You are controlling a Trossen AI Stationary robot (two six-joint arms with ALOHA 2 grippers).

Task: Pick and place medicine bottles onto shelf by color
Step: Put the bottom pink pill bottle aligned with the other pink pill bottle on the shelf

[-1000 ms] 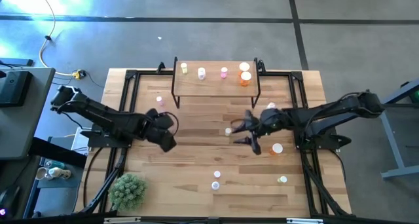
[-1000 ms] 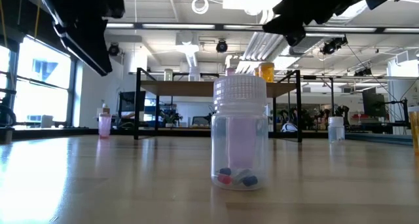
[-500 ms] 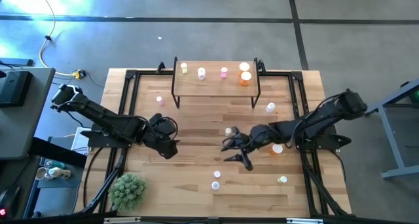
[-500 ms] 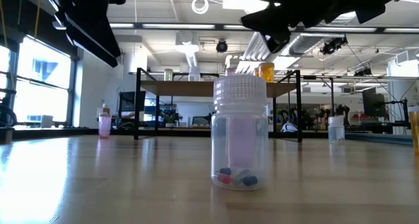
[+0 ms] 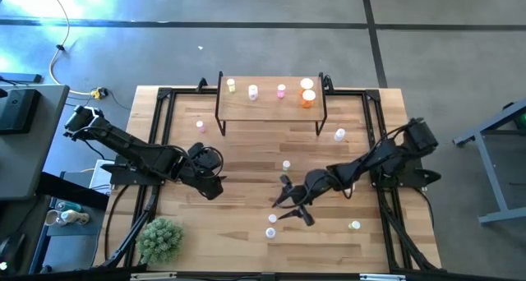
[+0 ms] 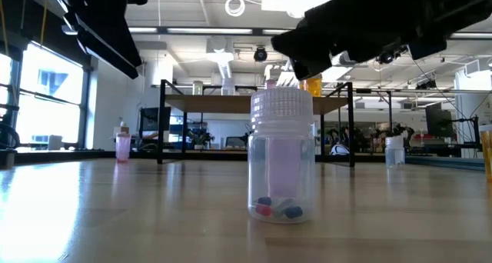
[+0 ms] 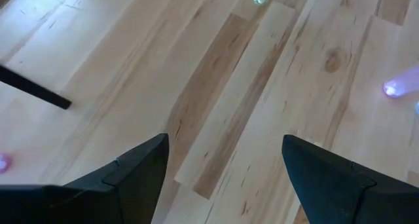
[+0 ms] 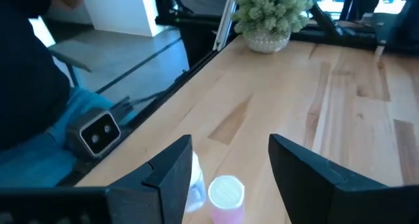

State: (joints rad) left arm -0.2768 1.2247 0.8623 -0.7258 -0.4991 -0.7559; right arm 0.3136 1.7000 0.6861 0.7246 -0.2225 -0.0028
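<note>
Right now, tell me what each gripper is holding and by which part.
Nothing is held. The right gripper hangs open above a pink bottle, not touching it. The left gripper is open and empty over bare table.

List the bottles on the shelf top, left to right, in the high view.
On the shelf: yellow-green bottle → pale lavender bottle → pink bottle → orange bottles, two close together at the right end, so their own order is unclear.
</note>
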